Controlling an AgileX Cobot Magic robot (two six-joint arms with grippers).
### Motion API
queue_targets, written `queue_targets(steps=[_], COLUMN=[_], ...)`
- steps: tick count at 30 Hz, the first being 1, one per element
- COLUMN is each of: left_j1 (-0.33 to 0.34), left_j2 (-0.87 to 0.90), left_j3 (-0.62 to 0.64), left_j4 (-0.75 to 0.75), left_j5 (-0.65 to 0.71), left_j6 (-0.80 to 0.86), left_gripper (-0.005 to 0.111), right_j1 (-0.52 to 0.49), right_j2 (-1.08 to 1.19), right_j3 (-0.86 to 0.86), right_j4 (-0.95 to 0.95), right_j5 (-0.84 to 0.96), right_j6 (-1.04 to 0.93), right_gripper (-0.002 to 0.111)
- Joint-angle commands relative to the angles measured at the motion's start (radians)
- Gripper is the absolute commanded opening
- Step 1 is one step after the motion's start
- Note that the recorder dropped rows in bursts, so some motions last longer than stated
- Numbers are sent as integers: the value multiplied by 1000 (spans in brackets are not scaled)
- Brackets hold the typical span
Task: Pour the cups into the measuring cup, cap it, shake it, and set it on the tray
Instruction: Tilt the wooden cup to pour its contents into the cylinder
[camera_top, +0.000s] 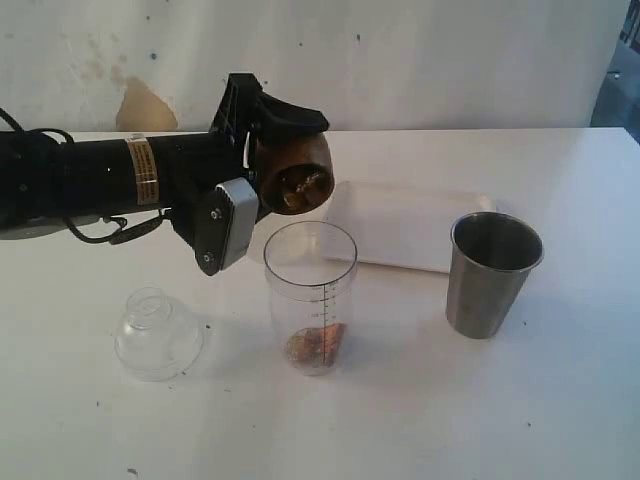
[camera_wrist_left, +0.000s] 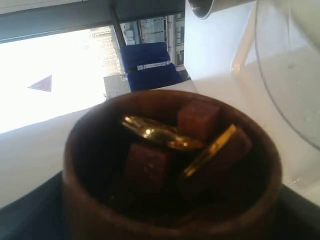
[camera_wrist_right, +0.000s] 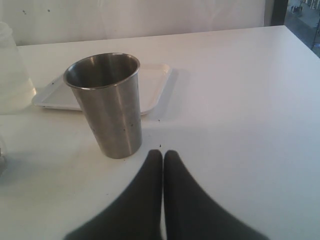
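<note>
Grips the small brown wooden cup (camera_top: 305, 155) in the left claw (camera_top: 262, 172), clamped hard across its body, upper middle of the exterior frame. Tipped far over, long axis near level, mouth aimed toward the lower right and slightly down. Directly beneath that mouth, a touch to the right: the open rim of the clear measuring cup (camera_top: 311, 290), upright at frame centre on the white bench (camera_top: 560, 400), apart from the wooden cup, no contact. Already a few brownish pieces (camera_top: 316, 347) at its bottom. From the left wrist, brown cubes (camera_wrist_left: 197, 117) and gold foil-like pieces (camera_wrist_left: 160, 134) lodged inside the wooden cup, so probably mid-pour; likely calls for more tilt, mouth lower, without drifting sideways off the rim. Clear domed lid (camera_top: 157, 333) off, lower left, resting on the bench well away from the pour. Stainless-steel tumbler (camera_top: 490, 275) upright at the right of the frame, just below and right of the white tray (camera_top: 400, 225); contents not visible. Right claw (camera_wrist_right: 163, 165) pinched together on nothing, tips touching, just short of the tumbler's base in its wrist view, so plainly the nearer arm for the second pour. Risk, as a guess: pieces sliding out in a clump and bouncing off the narrow rim.
</note>
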Motion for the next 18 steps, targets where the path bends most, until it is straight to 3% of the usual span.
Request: queue_targets(steps=[1, 18], left_j1=[-3, -4], left_j2=[-9, -9], left_j3=[-6, -6], left_j4=[-16, 37], left_j5=[-31, -35], left_j6=[79, 113], left_gripper=[0, 0], right_j1=[0, 0], right_j2=[-6, -6], right_j3=[2, 2], right_j4=[-7, -7], right_j5=[1, 1], right_j6=[-7, -7], right_gripper=[0, 0])
